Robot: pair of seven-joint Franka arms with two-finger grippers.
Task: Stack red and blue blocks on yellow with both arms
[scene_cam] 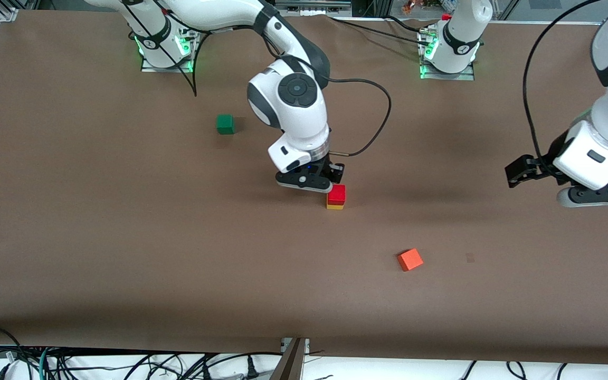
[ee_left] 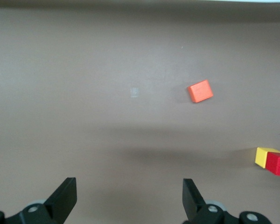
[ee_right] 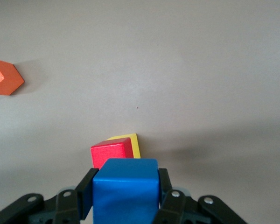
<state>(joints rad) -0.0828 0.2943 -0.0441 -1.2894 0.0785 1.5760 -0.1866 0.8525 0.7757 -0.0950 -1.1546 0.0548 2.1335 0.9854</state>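
Observation:
The red block (scene_cam: 336, 193) sits on the yellow block (scene_cam: 335, 206) near the middle of the table. My right gripper (scene_cam: 334, 173) hangs close over the stack's edge. In the right wrist view it (ee_right: 125, 189) is shut on the blue block (ee_right: 126, 186), with the red block (ee_right: 109, 153) and the yellow block (ee_right: 132, 142) just past it. The blue block is hidden in the front view. My left gripper (scene_cam: 515, 175) moves open and empty over the left arm's end of the table. Its wrist view shows it (ee_left: 129, 196) and the red block (ee_left: 278, 164) on the yellow block (ee_left: 263, 156).
An orange cube (scene_cam: 410, 259) lies nearer to the front camera than the stack, toward the left arm's end; it also shows in both wrist views (ee_left: 200, 91) (ee_right: 4, 77). A green cube (scene_cam: 225, 124) lies farther back, toward the right arm's end.

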